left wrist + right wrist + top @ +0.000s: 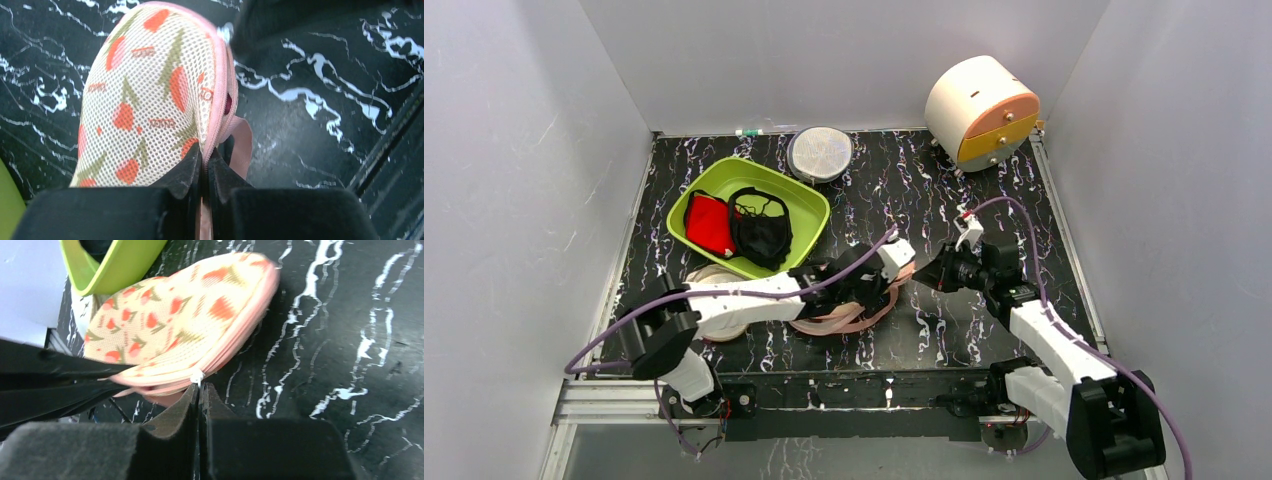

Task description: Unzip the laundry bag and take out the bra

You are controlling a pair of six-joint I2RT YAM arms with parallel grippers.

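The laundry bag [856, 316] is a beige mesh pouch with red-orange print and a pink zip rim; it lies at the table's centre, partly under my left arm. My left gripper [894, 266] is shut on the bag's pink zip rim [216, 125], with the bag [150, 95] just ahead of its fingertips. A sliver of dark maroon, probably the bra [228, 104], shows through a small gap in the rim. My right gripper [930, 272] is shut on the white zip pull [197, 376] at the bag's [185, 320] near edge. The rest of the bra is hidden inside.
A green bin [809, 202] behind the bag holds a bright red garment [709, 224] and a black bra [762, 232]. A round grey mesh disc [820, 153] lies at the back. A cream and orange drum [981, 110] stands back right. A cream disc [712, 274] lies under my left arm.
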